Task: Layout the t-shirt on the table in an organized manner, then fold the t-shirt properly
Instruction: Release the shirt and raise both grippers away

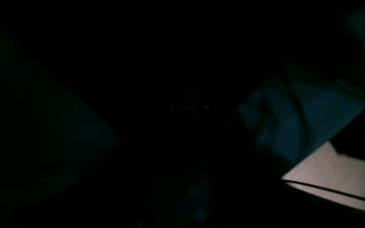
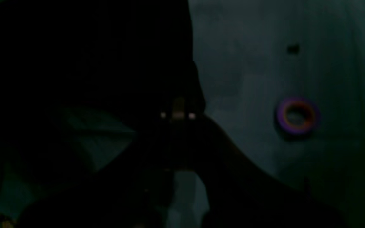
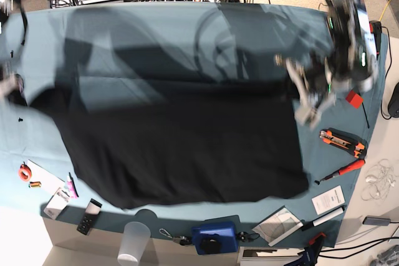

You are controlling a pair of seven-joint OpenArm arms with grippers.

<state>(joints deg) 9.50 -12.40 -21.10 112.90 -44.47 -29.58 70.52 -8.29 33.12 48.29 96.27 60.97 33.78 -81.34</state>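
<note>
soft black t-shirt (image 3: pixel 181 147) spread on creased teal table (image 3: pixel 187 29); both fingers pinch its edges.

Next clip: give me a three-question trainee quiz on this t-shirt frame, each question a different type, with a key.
1. True or false: the t-shirt lies spread across the table rather than bunched in a heap.
2. Multiple choice: in the base view, the clear plastic cup stands at the table's A) far edge, B) near edge, C) centre.
3. Fill in: the right claw and the left claw are each at an upper ____ of the shirt.

Key: 1 true. 2 B. 3 corner; both claws are shut, apparently gripping fabric, though both wrist views are too dark to confirm this.
</note>
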